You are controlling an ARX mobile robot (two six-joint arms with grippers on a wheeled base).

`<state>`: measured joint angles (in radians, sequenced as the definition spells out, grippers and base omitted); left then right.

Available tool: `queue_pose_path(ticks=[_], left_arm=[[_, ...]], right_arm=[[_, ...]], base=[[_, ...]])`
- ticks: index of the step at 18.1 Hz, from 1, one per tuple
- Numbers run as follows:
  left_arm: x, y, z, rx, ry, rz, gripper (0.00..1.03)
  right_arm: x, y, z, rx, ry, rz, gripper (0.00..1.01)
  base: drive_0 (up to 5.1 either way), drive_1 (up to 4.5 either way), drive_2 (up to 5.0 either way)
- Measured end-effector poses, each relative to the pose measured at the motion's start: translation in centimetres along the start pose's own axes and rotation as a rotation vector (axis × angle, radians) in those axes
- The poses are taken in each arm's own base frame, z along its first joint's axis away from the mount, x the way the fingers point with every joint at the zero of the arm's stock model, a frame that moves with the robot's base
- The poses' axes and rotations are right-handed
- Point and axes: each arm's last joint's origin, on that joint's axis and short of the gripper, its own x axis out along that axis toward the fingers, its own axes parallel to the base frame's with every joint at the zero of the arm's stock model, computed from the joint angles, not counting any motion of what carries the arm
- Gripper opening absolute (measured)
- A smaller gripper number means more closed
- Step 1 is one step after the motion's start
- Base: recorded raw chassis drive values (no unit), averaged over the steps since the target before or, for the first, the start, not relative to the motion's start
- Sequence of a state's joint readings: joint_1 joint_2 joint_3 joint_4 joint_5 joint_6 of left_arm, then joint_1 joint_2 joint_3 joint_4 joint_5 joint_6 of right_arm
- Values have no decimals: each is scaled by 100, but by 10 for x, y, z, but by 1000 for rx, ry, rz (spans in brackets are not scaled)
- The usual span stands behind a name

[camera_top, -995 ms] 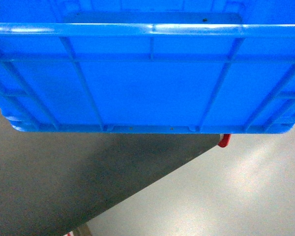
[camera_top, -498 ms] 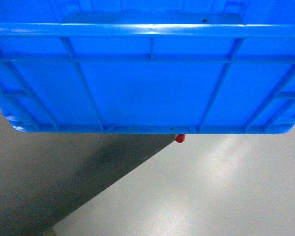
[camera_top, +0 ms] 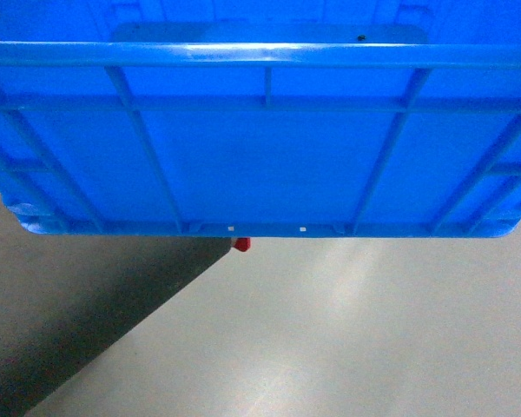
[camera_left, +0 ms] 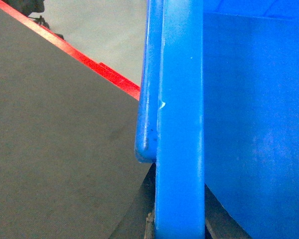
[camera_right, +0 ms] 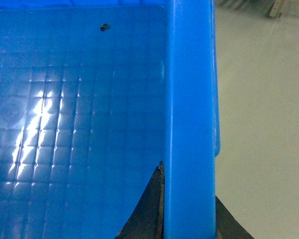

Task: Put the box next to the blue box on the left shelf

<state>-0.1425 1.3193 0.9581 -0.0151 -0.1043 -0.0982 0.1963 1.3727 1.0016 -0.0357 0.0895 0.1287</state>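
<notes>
Left gripper (camera_left: 179, 226): dark jaws clamped either side of the blue crate (camera_top: 260, 148) rim. Right gripper (camera_right: 187, 219): jaws likewise clamped across the opposite rim. Crate held aloft between both arms, above grey floor (camera_top: 347, 339); dark mat (camera_left: 55, 149) with red edge strip (camera_left: 74, 55) lower left. Small dark speck (camera_right: 104, 27) on crate's gridded bottom.

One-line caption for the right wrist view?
Right gripper fingers clamp the blue box rim above pale floor.

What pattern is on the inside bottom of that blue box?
A grid of small squares on the box floor, clearest in the right wrist view.
</notes>
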Motion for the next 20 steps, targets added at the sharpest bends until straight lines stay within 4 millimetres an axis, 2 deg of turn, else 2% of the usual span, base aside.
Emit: queue_pose_path(ticks=[20], left_arm=[[0, 0, 0, 0, 0, 0, 7]], right_arm=[[0, 0, 0, 0, 0, 0, 8]], base=[[-154, -154, -154]])
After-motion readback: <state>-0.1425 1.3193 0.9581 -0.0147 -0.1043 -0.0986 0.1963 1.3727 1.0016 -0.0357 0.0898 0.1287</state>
